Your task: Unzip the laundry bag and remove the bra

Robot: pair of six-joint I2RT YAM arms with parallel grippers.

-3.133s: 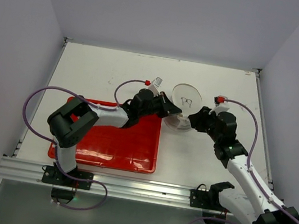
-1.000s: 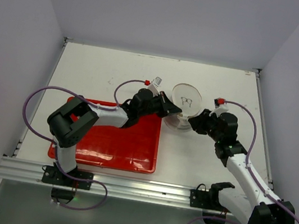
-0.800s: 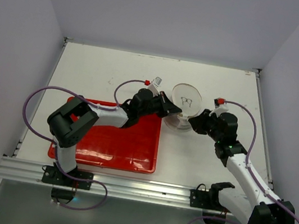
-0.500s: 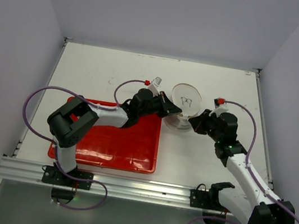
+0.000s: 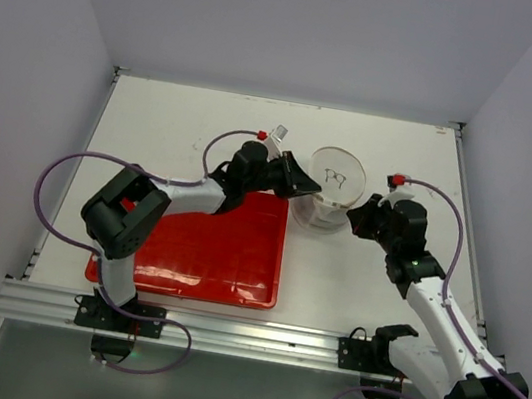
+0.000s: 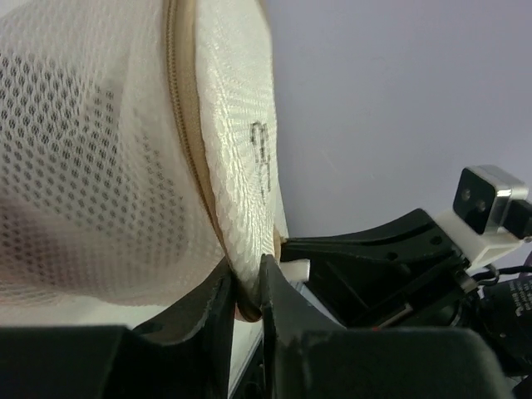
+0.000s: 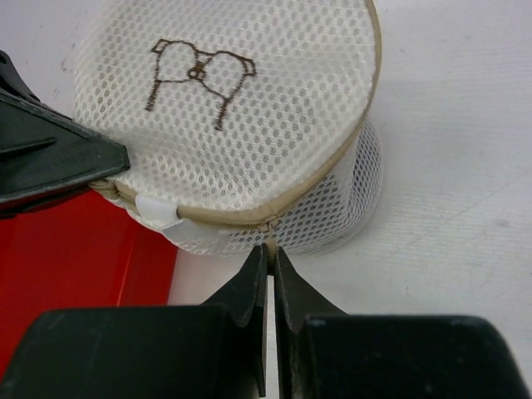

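Observation:
The laundry bag (image 5: 331, 192), a round whitish mesh pouch with a beige zipper rim and a small dark stitched mark, stands on the table just right of the red tray. My left gripper (image 5: 300, 189) reaches in from the left. In the left wrist view it (image 6: 247, 291) is starting to open at the bag's (image 6: 100, 166) rim. My right gripper (image 5: 352, 216) meets the bag from the right. In the right wrist view its tips (image 7: 270, 253) are shut on the small zipper pull (image 7: 270, 237) under the bag's (image 7: 241, 108) rim. The bra is hidden.
The red tray (image 5: 197, 249) lies at the left front, its corner (image 7: 75, 266) close under the bag. White walls stand near on both sides and at the back. Purple cables loop off both arms.
The right gripper has closed on the zipper pull. The left gripper has started to open, and the bag still stands between the two grippers.

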